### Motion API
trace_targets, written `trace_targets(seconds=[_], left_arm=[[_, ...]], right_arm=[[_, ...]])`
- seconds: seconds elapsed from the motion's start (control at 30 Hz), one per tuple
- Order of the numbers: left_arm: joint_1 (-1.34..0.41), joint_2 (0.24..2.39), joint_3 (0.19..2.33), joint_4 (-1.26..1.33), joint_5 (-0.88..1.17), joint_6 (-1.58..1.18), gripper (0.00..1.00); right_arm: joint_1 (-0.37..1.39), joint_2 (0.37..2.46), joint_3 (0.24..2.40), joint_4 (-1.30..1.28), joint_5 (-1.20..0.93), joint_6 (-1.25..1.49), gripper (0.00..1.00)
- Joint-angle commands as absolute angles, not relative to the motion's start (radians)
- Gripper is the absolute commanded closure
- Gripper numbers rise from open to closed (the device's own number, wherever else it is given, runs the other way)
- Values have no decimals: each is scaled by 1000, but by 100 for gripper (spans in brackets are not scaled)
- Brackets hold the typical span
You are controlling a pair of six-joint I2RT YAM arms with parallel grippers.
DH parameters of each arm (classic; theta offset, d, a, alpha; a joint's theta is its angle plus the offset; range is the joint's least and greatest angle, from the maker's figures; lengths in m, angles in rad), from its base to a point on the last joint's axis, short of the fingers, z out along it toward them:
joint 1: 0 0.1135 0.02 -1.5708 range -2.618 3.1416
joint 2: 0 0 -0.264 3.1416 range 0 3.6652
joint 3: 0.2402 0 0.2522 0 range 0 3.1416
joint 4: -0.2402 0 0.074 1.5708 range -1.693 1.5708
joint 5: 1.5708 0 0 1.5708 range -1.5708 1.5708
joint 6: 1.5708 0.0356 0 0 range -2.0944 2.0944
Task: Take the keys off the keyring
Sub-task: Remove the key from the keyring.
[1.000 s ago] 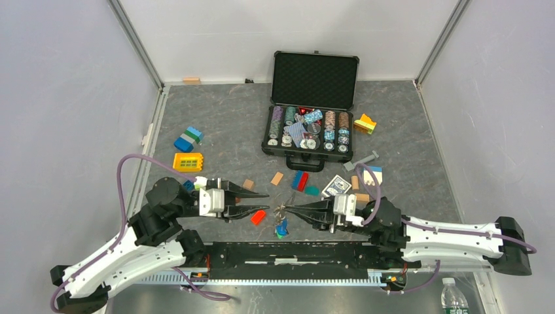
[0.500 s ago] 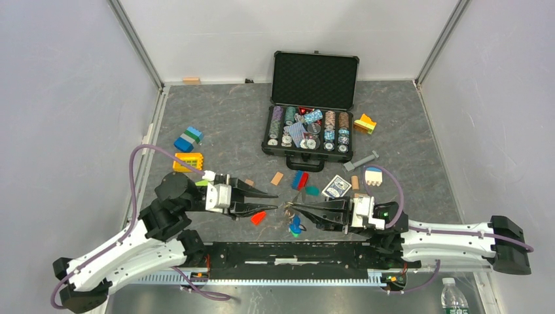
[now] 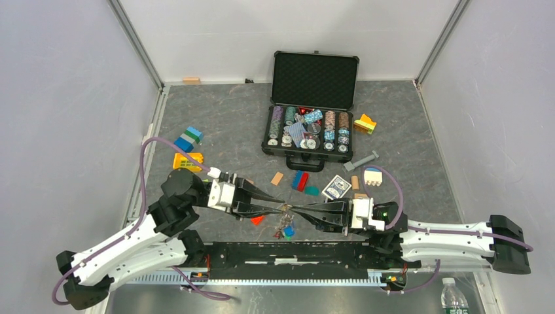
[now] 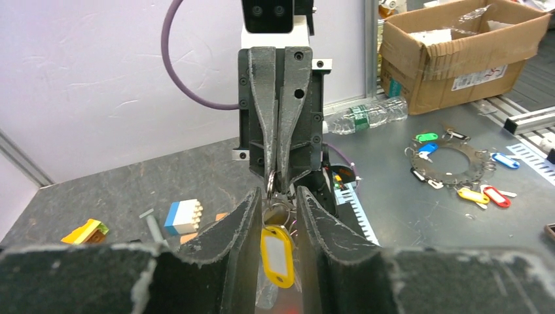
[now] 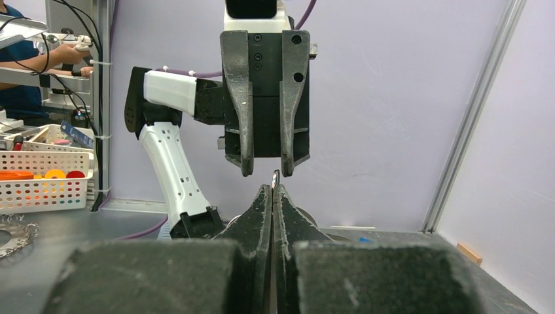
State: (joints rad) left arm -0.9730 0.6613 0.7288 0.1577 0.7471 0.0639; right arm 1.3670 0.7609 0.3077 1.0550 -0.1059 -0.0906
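1. The left gripper (image 3: 280, 208) pointed in from the left. Its fingers stood apart on either side of the keyring (image 4: 270, 184), without visibly pinching it.
2. The keyring hung between the two grippers, above the near part of the table (image 3: 216, 124). The keys (image 3: 286, 229) dangled beneath it, and a yellow tag (image 4: 277, 256) sat between the left fingers.
3. The right gripper (image 3: 292, 210) pointed in from the right, its fingers pressed together on the ring's wire.
4. Farther back and to the right, an open chip case (image 3: 314, 78) sat on the table.
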Motion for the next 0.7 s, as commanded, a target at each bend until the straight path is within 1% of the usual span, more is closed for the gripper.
trace_targets(seconds=[0.0,0.17,0.5,0.6,0.67], left_arm=[[-975,674,730,216,810,11,66],[-974,686,727,216,813,9,64],[-975,711,729,216,789,9,65],[-975,719,731,216,790,9,70],[-975,720,732,216,793,9,79]], right_arm=[[1365,758,332,1137,-120,-83,100],[1365,762,337,1134,-127,-83,100],[1365,757,338,1131,-145,-84,100],[1365,755,338,1130,-146,-84,100],[1365,755,336,1130,-143,-85,100]])
